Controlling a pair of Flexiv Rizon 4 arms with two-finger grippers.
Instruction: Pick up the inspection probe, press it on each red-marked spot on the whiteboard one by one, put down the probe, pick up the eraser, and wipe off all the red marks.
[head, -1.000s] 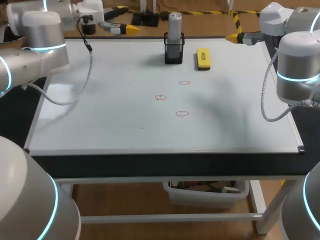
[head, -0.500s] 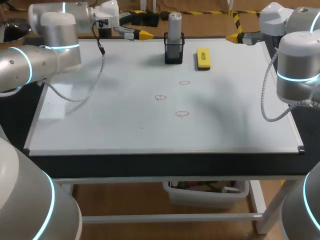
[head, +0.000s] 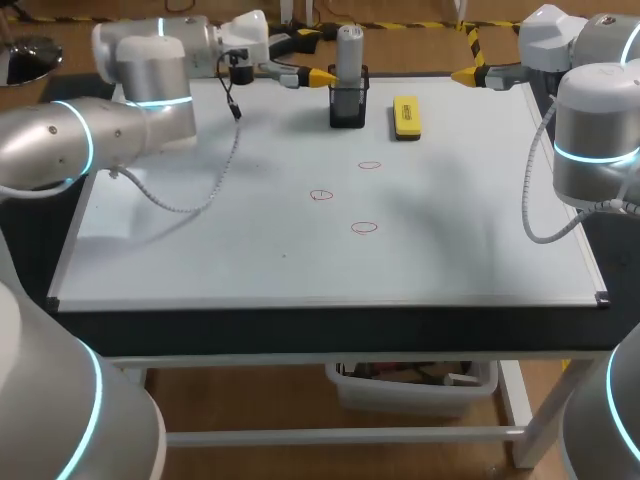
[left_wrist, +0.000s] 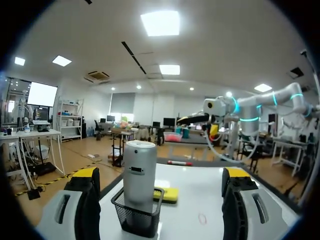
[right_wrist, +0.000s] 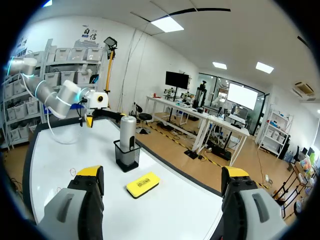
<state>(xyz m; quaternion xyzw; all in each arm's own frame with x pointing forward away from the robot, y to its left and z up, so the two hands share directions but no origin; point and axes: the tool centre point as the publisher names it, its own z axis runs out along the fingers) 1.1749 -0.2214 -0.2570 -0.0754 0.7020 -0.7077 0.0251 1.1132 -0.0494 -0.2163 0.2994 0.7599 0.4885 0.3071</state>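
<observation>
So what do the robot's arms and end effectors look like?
Left arm and right arm are rounded silver-grey links with glowing cyan rings, white wrist housings and looping grey cables. Left end effector and right end effector have two broad grey fingers with yellow tips.

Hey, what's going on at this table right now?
The left gripper is open right beside the inspection probe, which stands untouched in its black mesh holder. The right gripper hangs open at the far right edge of the whiteboard, holding nothing. Three red marks are unwiped, and the yellow eraser lies next to the holder.
</observation>
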